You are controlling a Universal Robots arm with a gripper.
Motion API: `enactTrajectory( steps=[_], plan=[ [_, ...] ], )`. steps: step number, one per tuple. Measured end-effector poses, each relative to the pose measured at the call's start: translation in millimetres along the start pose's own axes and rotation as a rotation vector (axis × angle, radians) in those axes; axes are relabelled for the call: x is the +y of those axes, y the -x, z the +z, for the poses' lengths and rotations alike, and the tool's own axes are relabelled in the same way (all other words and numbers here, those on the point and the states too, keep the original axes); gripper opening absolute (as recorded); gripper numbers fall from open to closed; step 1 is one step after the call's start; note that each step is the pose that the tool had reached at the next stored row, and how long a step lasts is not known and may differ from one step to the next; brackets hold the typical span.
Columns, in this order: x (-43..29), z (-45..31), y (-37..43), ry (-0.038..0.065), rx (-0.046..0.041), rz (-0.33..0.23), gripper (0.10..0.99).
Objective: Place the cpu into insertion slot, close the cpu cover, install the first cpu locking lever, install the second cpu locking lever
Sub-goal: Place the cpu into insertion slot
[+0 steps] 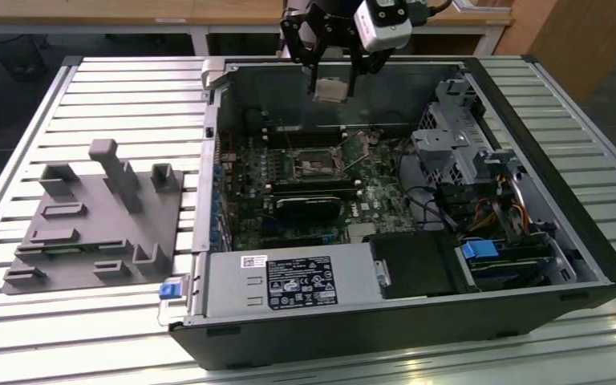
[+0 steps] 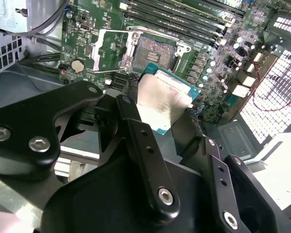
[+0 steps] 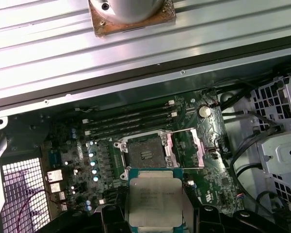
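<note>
My gripper (image 1: 332, 83) hangs above the open computer case, near its far wall, shut on the cpu (image 1: 330, 89). In both wrist views the cpu (image 2: 166, 99) (image 3: 155, 201) is a silvery square chip held by its edges between the black fingers (image 2: 136, 131), level and well above the board. The insertion slot (image 3: 144, 151) (image 2: 153, 52) (image 1: 316, 167) lies open below it, its dark pin field bare. The cpu cover (image 3: 188, 147) (image 2: 108, 48) is swung back beside the slot. A thin wire locking lever (image 2: 109, 71) runs along the cover's edge.
Long black memory slots (image 3: 131, 121) run beside the socket, and a black heatsink block (image 1: 308, 204) sits nearer the power supply (image 1: 286, 281). A drive cage with cables (image 1: 458, 148) fills the exterior view's right. A grey fixture block (image 1: 94, 216) stands on the slatted table (image 1: 126, 88).
</note>
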State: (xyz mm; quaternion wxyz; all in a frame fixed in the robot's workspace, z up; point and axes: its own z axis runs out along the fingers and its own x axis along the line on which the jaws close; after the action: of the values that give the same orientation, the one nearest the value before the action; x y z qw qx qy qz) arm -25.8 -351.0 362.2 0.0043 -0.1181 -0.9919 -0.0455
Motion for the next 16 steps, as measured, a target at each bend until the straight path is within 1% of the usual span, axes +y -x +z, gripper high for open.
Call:
enactTrajectory(
  steps=[16],
  plan=[
    [0.0, 0.0, 0.0, 0.001, -0.0052, 0.058, 0.529]
  ],
)
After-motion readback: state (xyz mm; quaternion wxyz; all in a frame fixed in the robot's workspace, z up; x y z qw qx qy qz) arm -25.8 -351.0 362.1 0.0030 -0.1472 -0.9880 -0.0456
